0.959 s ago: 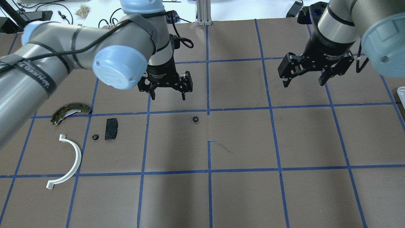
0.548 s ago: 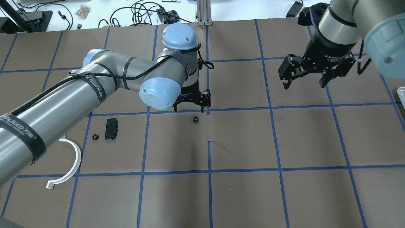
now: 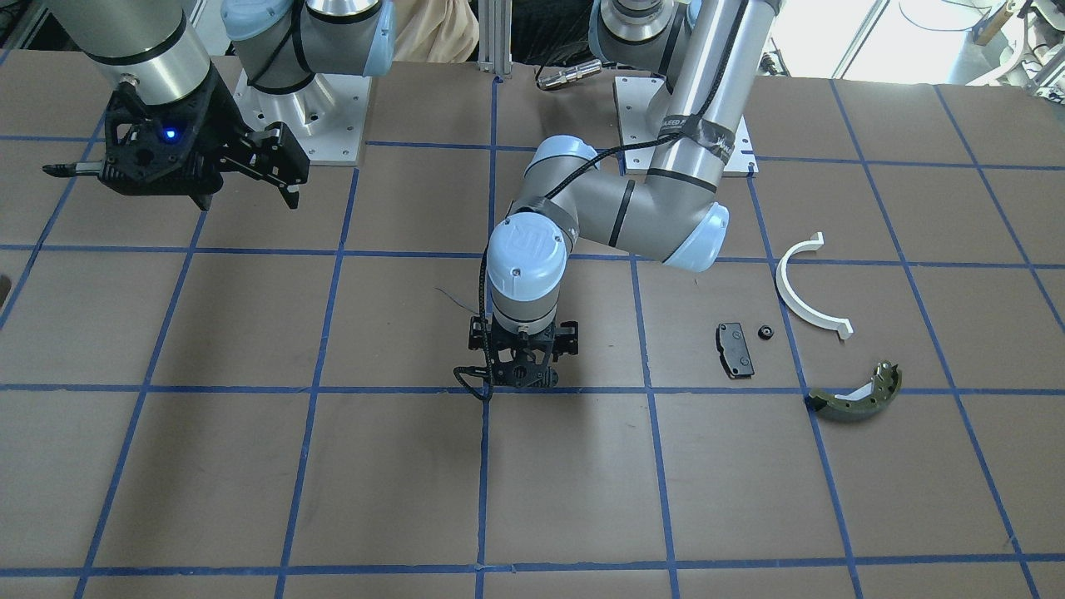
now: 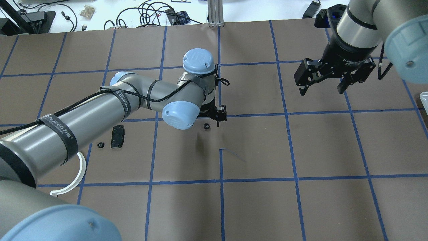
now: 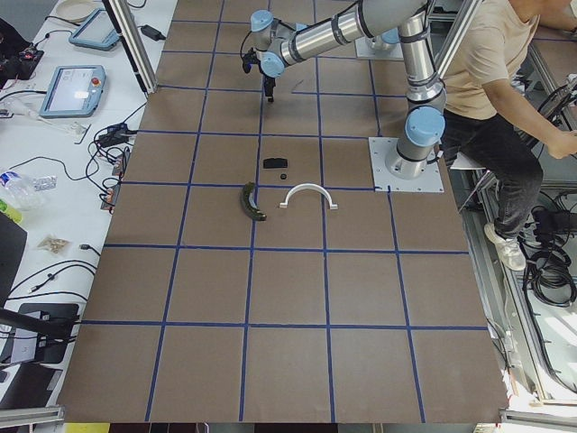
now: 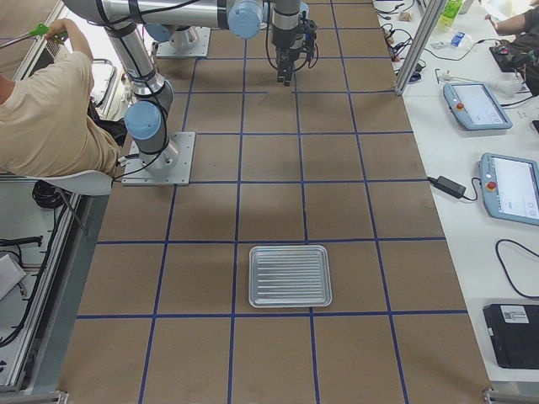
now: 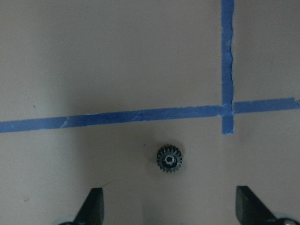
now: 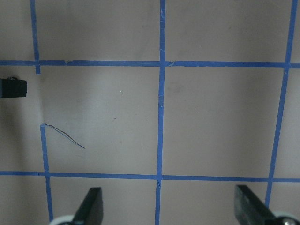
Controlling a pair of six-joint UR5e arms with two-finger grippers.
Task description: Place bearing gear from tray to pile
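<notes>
A small black bearing gear (image 4: 207,126) lies on the brown table by a blue tape crossing. In the left wrist view the gear (image 7: 169,159) sits between and just ahead of the open fingers. My left gripper (image 4: 210,119) is open, low over the table, right at the gear and not touching it. The pile lies at the left: a white half-ring (image 3: 805,287), a black brake pad (image 4: 117,136) and an olive brake shoe (image 3: 857,395), with a second small black gear (image 4: 100,144) beside the pad. My right gripper (image 4: 321,91) is open and empty, high at the far right.
The metal tray (image 6: 290,276) lies at the table's right end, and only its edge (image 4: 424,98) shows overhead. My left arm covers the brake shoe and part of the half-ring in the overhead view. A person sits behind the robot's base.
My left arm has swung right and down, bringing its open gripper from beyond the tape line to right over the gear. The right arm has barely moved.
</notes>
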